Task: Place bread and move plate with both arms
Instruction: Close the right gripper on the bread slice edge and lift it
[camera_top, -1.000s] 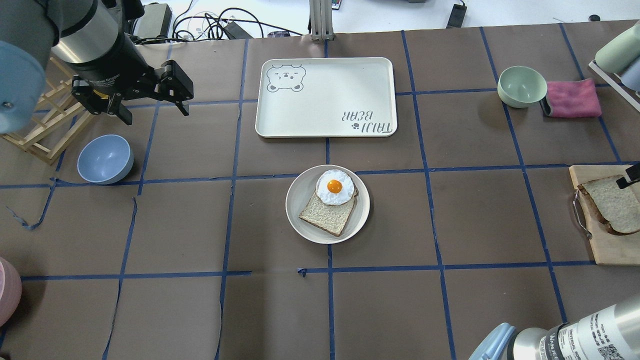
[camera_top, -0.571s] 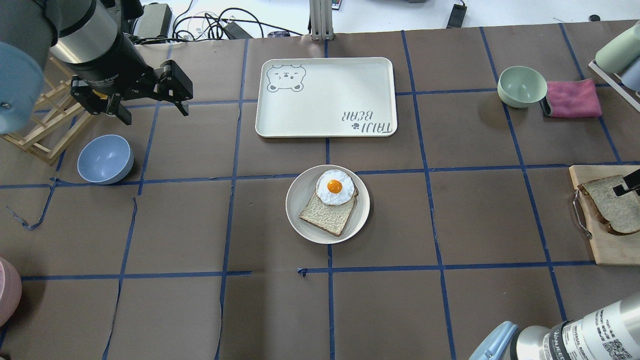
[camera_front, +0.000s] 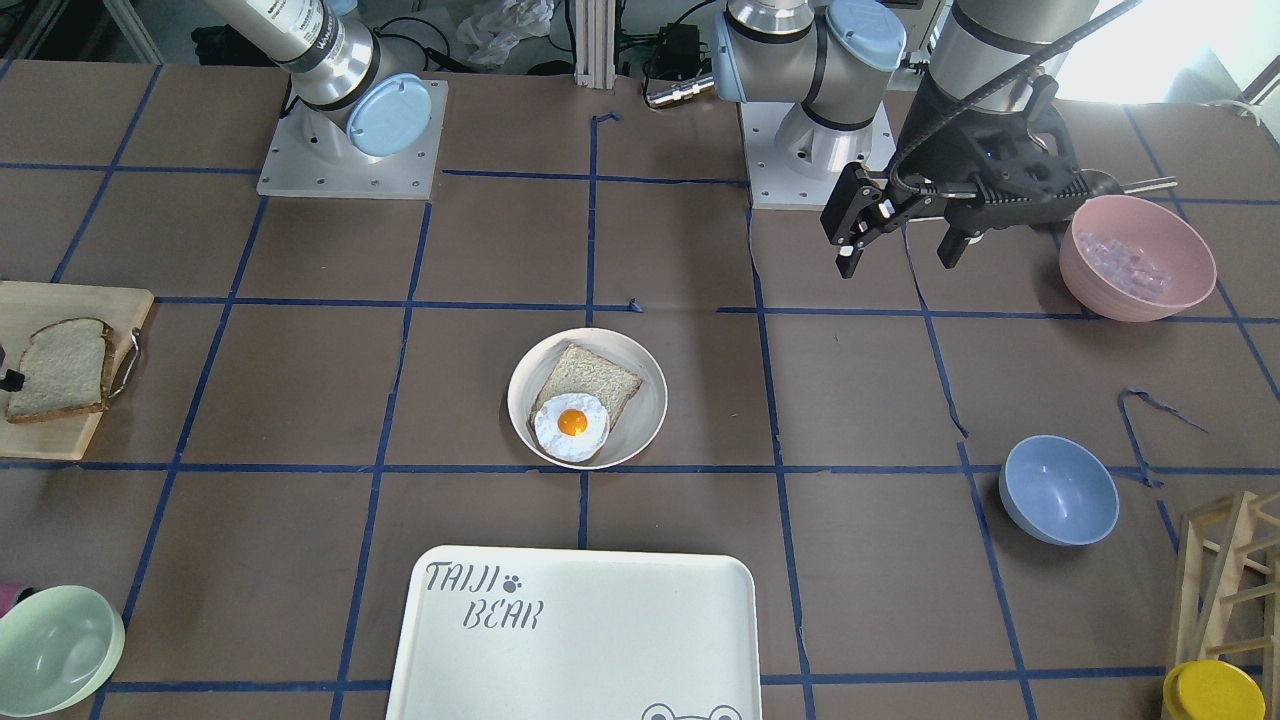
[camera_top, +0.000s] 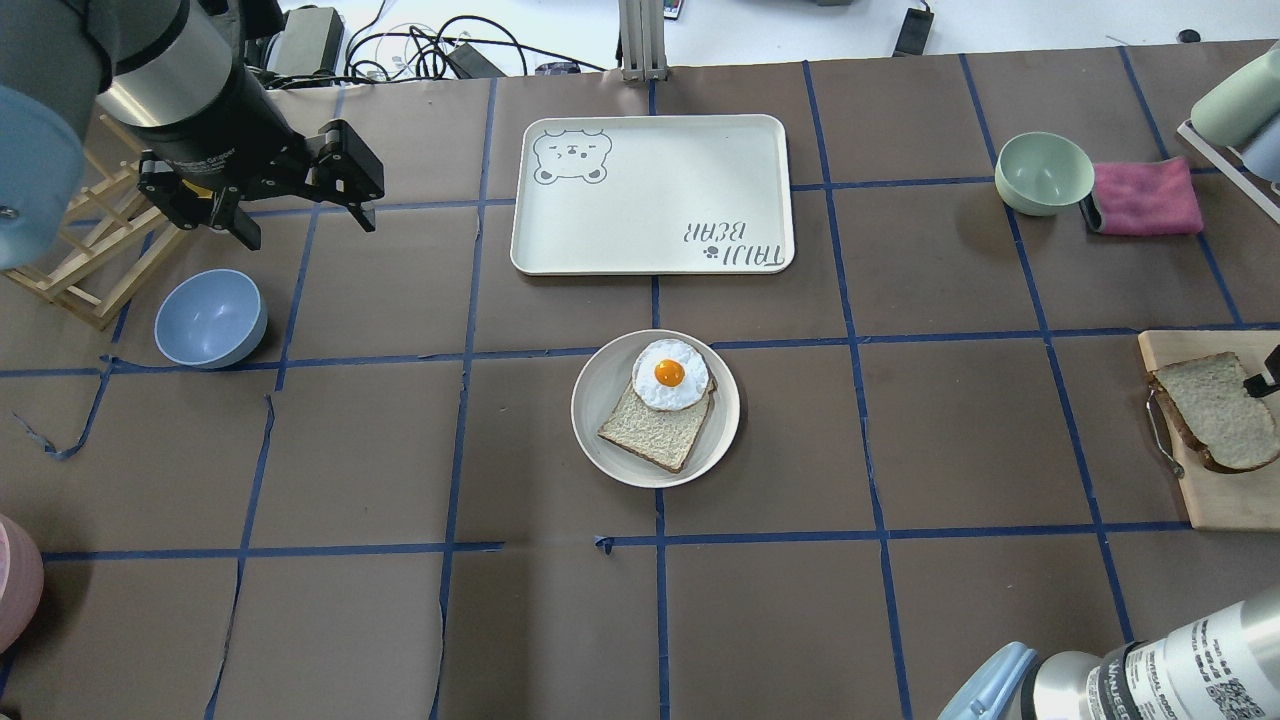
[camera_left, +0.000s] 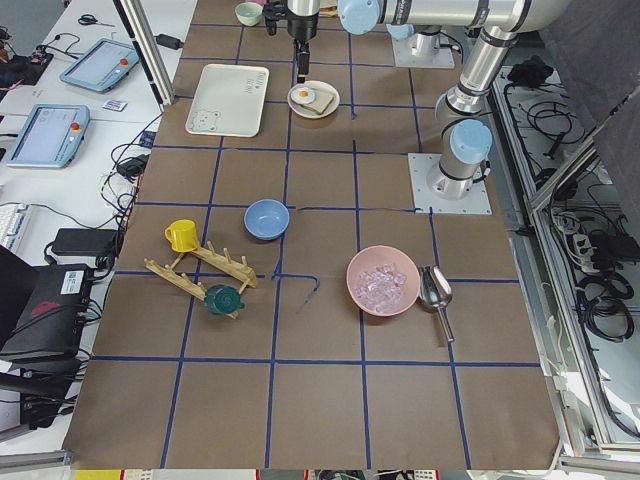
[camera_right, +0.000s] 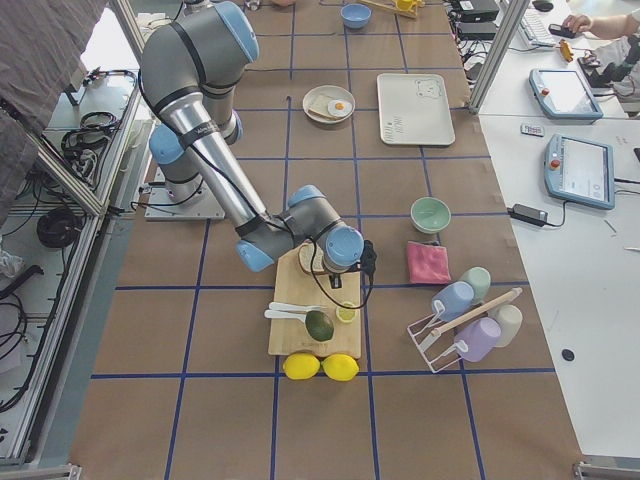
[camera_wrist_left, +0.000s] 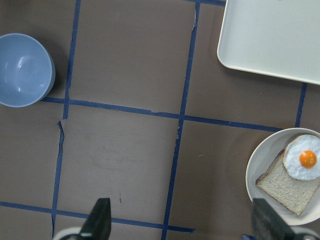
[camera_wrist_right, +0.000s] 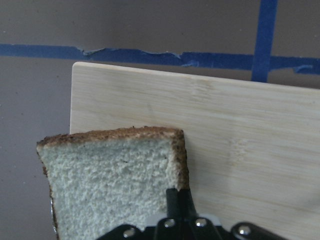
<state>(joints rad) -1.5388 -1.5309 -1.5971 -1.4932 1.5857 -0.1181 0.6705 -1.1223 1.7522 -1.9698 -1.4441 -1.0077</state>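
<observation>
The bread (camera_top: 1210, 410) lies on a wooden cutting board (camera_top: 1215, 500) at the table's right edge, and also shows in the front view (camera_front: 60, 368). My right gripper (camera_top: 1262, 385) is at the slice's edge. In the right wrist view its fingers (camera_wrist_right: 177, 205) are together on the crust of the bread (camera_wrist_right: 110, 185). The plate (camera_top: 595, 395) sits mid-table with a squarer slice and a fried egg (camera_top: 668, 375) on it. My left gripper (camera_top: 308, 228) hangs open and empty above the table's far left; it also shows in the front view (camera_front: 897, 262).
The white TAIJI BEAR tray (camera_top: 650, 240) lies behind the plate. A blue bowl (camera_top: 210, 318) and a wooden rack (camera_top: 90, 260) stand near my left gripper. A green bowl (camera_top: 1043, 172) and pink cloth (camera_top: 1145, 197) are at the far right. A pink bowl (camera_front: 1135, 258) stands by the left arm's base.
My right gripper's finger has moved nearer across the bread, and the slice has shifted a little on the board. The left gripper has barely moved.
</observation>
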